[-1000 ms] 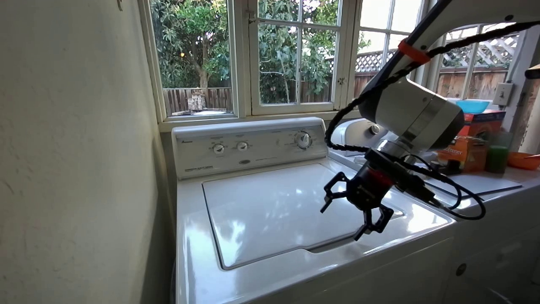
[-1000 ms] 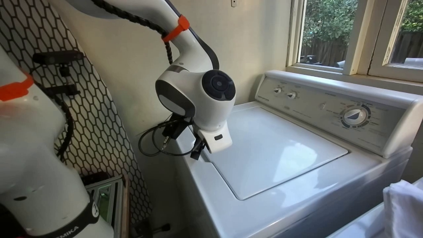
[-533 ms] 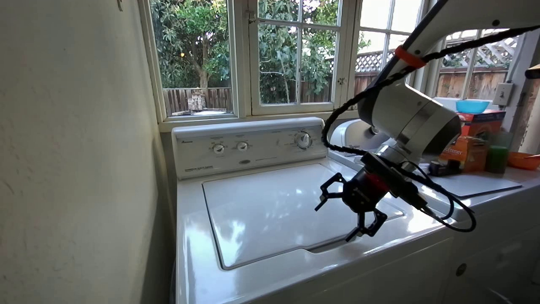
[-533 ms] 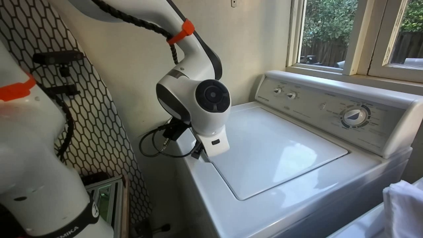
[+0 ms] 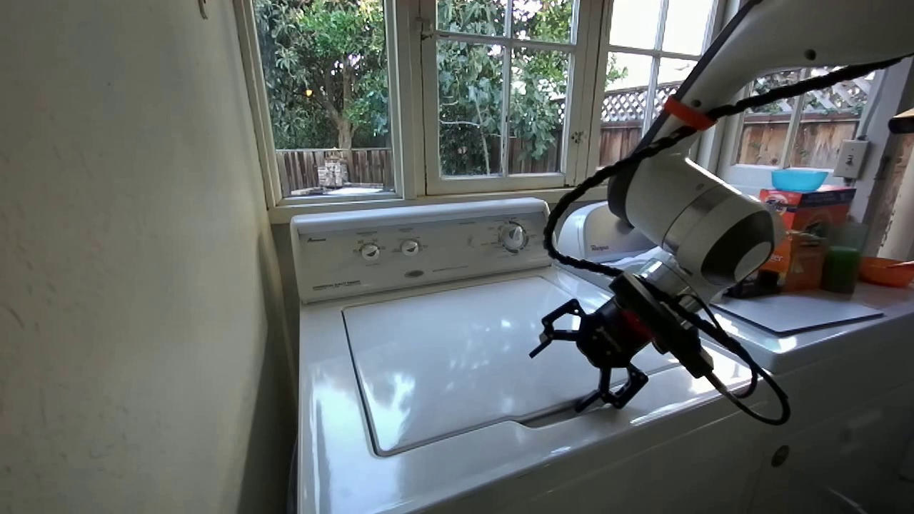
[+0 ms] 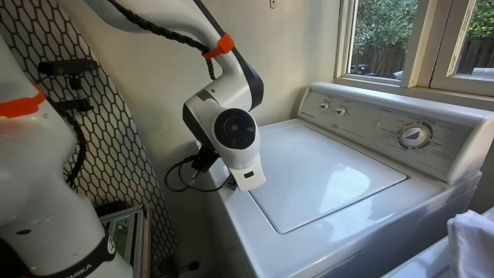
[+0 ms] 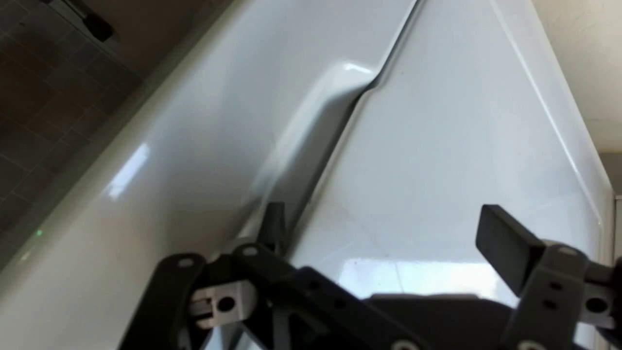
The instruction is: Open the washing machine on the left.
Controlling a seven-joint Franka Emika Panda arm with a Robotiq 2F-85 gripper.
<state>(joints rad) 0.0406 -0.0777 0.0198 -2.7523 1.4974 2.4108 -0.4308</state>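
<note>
Slowly, with my claw (image 5: 555, 382) spread wide and empty above the closed lid (image 5: 450, 364) of the washing machine (image 6: 335, 181), which stands before the windows (image 5: 505, 107), I should lower the fingertip (image 7: 273, 223) nearest the front recess (image 7: 318, 141) into it, hook the lid's edge, and lift.

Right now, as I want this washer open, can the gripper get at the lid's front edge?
Likely yes: the open gripper has one finger at the recess along the lid, with nothing visibly between.
</note>
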